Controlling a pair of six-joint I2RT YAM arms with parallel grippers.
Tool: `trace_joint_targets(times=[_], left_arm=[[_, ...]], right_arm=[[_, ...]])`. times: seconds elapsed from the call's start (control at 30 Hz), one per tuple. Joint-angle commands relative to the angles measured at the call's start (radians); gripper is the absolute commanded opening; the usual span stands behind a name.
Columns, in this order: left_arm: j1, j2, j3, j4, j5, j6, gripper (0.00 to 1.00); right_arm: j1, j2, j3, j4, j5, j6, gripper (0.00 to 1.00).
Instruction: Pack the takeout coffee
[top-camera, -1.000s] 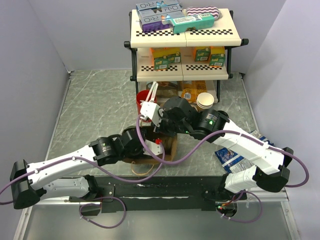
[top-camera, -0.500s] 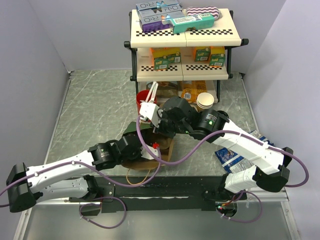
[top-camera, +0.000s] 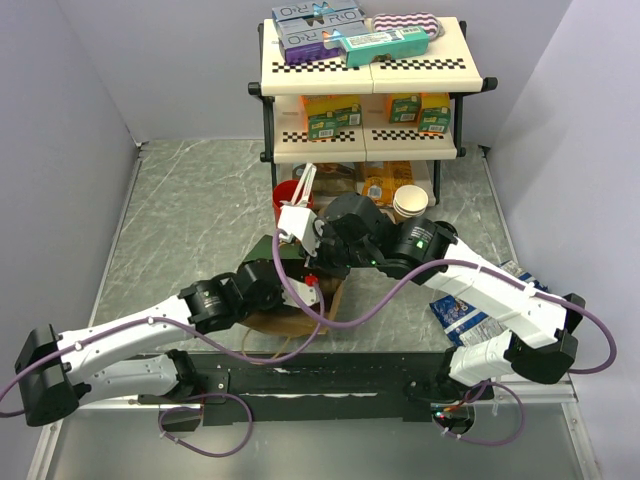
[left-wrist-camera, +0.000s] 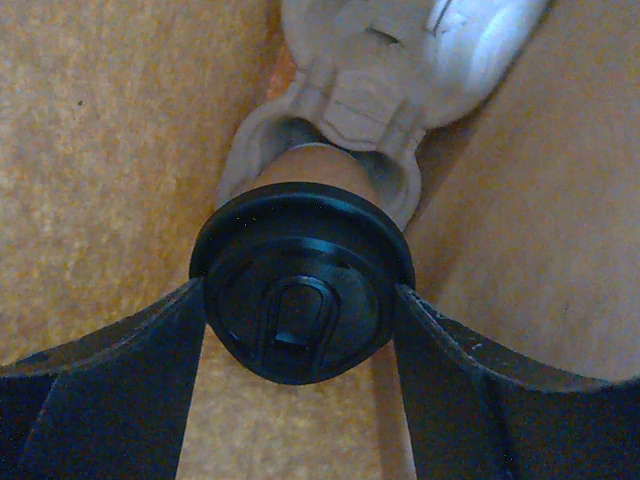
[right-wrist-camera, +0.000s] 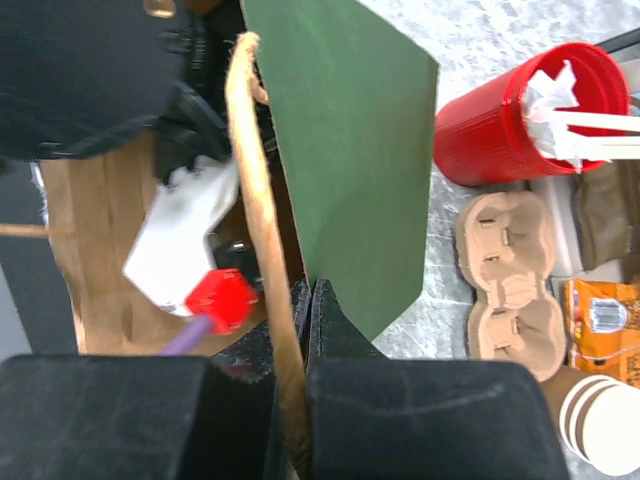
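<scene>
Left pincer (left-wrist-camera: 300, 335) reaches down into the paper bag (left-wrist-camera: 90, 150). Its fingers (left-wrist-camera: 130, 370) stand fairly wide, pressing either side of the black lid (left-wrist-camera: 300, 290) of the takeout coffee (left-wrist-camera: 310, 165). Gripping at the lid lets the cup hang upright, so nothing should spill. Below, the cup's base sits in or just above a pale moulded holder (left-wrist-camera: 350, 90); whether it is fully seated I cannot tell.

Right pincer (right-wrist-camera: 305, 330) is closed tight on the bag's rim, at the cord handle (right-wrist-camera: 250, 150). It draws the green side panel (right-wrist-camera: 350, 150) back, apparently to hold the mouth open for the other arm.

The bag stands near the middle of the near edge of the desk (top-camera: 180, 200). Toward the far edge, apart from it, stand a red cup (right-wrist-camera: 510, 110) of stirrers and a spare pulp carrier (right-wrist-camera: 510, 270).
</scene>
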Motion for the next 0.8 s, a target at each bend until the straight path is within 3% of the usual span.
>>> trace_joint_targets(times=[0.0,0.77], left_arm=[[0.04,0.033,0.055,-0.028,-0.019,-0.007,0.01],[0.141,0.125,0.041,0.099,0.168,0.073,0.01]], right_arm=[[0.0,-0.009,0.048,-0.025,-0.054,0.042,0.0],[-0.049,0.012,0.05,-0.064,-0.151,0.049,0.0]])
